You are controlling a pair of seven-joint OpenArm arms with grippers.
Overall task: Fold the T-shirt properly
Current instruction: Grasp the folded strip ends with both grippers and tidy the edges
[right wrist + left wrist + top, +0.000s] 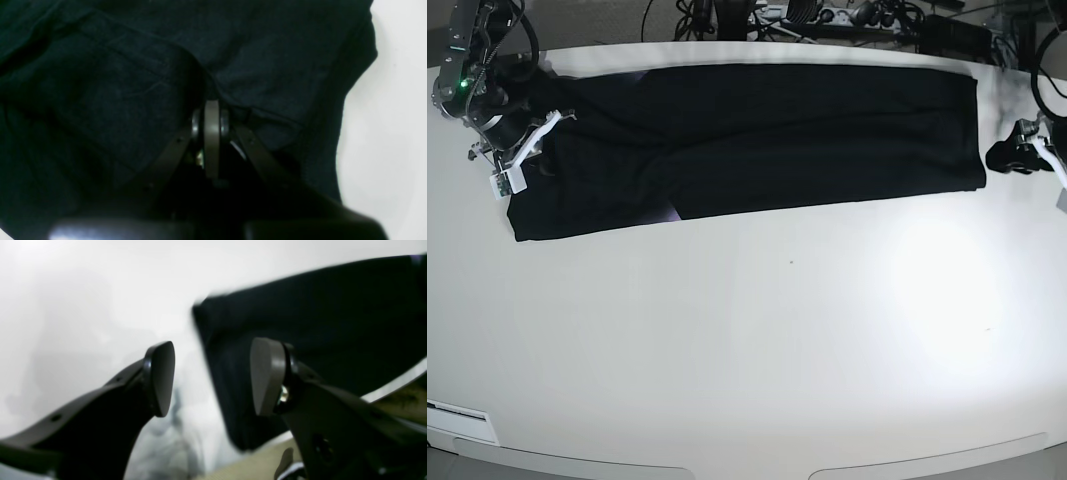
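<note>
**A:** Nearest item first, please.

**B:** Item one: my right gripper (212, 133), filling the lower middle of its wrist view. Condition: pads pressed flat together, with nothing between them; it hangs above the T-shirt (140, 83), though the black cloth behind black metal makes the tips hard to see.

**A:** And the shirt itself?

**B:** Item two: T-shirt (757, 135), plain black, soft. Laid out as a long band across the far half of the table (757, 350), running nearly its whole width in the base view. Its near edge slants, lower at my right arm's end. A small pale purplish patch shows at that near edge, about a third of the way along.

**A:** Any print, label, lettering?

**B:** None legible in any view. A white sticker sits at the table's near corner on my right arm's side, text too small to read.

**A:** Left side?

**B:** Item three: my left gripper (213, 376). Condition: pads spread wide apart, nothing between them. It hangs just off the shirt's corner (300, 340), over bare white tabletop; in the base view it sits just beside the shirt's end, apart from it (1017, 155).

**A:** Surroundings?

**B:** Cables (827, 15) heaped beyond the far edge.
</note>
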